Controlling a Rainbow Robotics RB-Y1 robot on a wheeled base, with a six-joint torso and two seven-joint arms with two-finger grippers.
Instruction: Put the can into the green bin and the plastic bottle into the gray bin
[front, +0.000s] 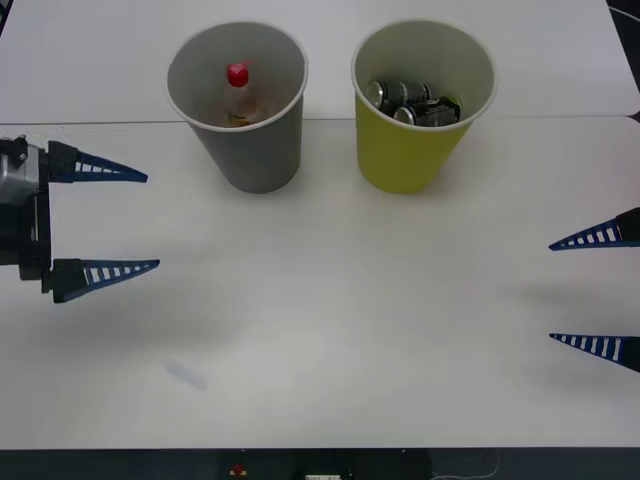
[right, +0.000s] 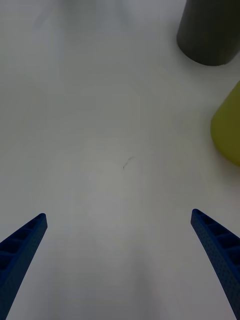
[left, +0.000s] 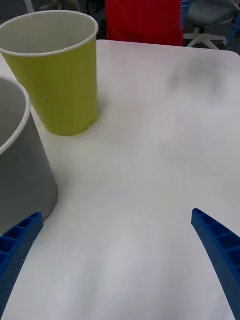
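The gray bin (front: 240, 140) stands at the back left of the table with the plastic bottle (front: 239, 93), red-capped, inside it. Beside it, the green bin (front: 415, 145) holds dark cans (front: 410, 102). My left gripper (front: 150, 220) hovers open at the table's left edge, holding nothing. At the right edge my right gripper (front: 552, 292) is open too, with nothing between its fingers. The left wrist view shows the green bin (left: 60, 75) and gray bin (left: 20, 165) close by. In the right wrist view, the gray bin (right: 210, 35) and green bin (right: 227, 130) sit farther off.
The white table (front: 330, 330) spreads wide between the two grippers. A seam (front: 100, 122) runs across it behind the bins. A red object (left: 145, 20) and an office chair (left: 210, 22) stand beyond the far table edge.
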